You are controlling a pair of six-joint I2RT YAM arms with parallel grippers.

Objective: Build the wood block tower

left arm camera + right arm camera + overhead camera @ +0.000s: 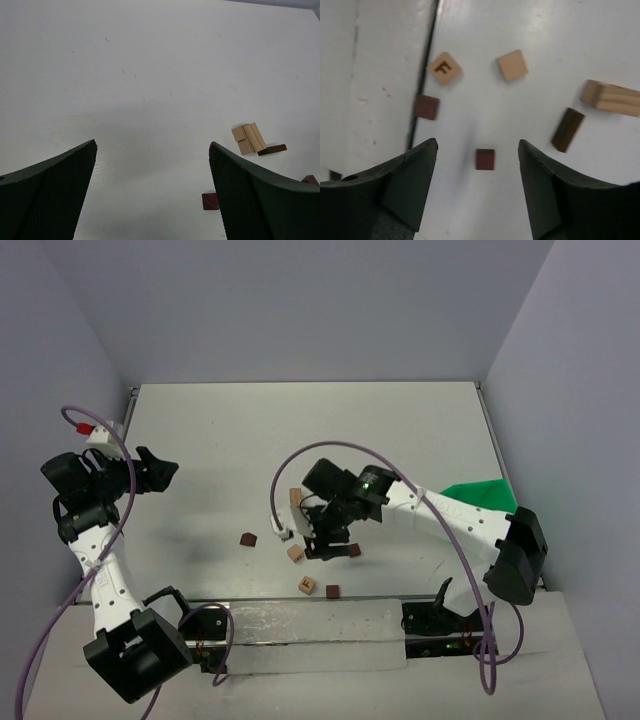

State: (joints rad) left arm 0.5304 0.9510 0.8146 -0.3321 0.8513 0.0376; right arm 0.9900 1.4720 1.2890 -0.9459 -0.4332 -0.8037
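No standing tower shows. A small tan cluster (294, 497) lies on its side, also in the right wrist view (610, 97) and the left wrist view (248, 138), with a dark brick (567, 129) beside it. Loose blocks lie near the front edge: a tan F cube (444, 68), a plain tan cube (512, 65), and dark red cubes (426, 107). My right gripper (477, 145) is open and hovers above another dark red cube (485, 159), which lies between its fingers; the gripper also shows from above (335, 548). My left gripper (155, 472) is open and empty at the far left, away from the blocks.
A green cloth (480, 495) sits at the right edge behind the right arm. A lone dark cube (247, 539) lies left of the group. The table's front edge strip (422, 75) runs just beside the nearest blocks. Purple cables loop over both arms.
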